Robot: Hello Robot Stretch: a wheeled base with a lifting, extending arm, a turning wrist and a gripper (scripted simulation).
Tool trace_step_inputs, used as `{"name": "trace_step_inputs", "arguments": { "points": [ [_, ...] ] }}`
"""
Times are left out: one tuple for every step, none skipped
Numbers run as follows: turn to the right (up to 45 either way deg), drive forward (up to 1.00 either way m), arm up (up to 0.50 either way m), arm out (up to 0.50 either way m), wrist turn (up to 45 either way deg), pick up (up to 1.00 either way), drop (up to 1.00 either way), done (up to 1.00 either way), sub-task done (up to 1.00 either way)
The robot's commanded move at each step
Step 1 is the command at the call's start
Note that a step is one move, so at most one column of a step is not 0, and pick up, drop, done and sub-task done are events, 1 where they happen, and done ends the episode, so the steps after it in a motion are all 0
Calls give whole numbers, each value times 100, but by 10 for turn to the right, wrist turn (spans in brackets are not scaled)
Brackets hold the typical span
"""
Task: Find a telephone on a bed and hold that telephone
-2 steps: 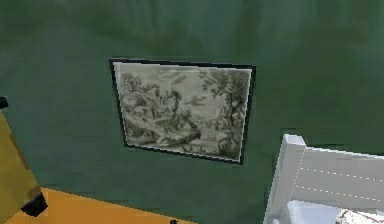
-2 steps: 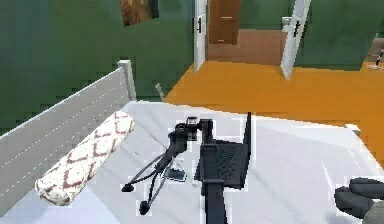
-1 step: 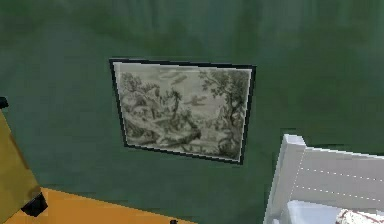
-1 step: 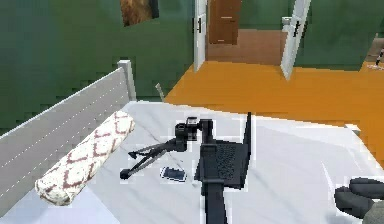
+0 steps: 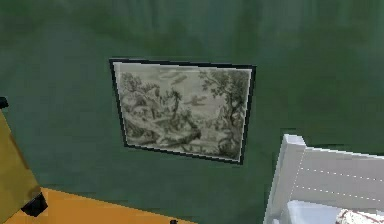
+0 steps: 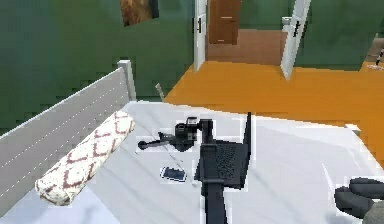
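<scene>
On the white bed (image 6: 300, 160) a small flat telephone (image 6: 173, 174) lies beside a dark laptop (image 6: 222, 163); the end effector (image 6: 148, 146) is near, and I cannot tell if it holds anything.

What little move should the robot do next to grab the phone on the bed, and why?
Probably draw the arm back a little. The small flat dark rectangle, likely the telephone, lies on the white bed lower in the arm side view than the gripper, so the gripper seems to reach past it.
</scene>
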Motion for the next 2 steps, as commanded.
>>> {"name": "trace_step_inputs", "arguments": {
  "points": [
    [0,0,0,0,420,0,0,0,0],
    [0,0,-30,0,0,0,0,0,0]
  ]
}}
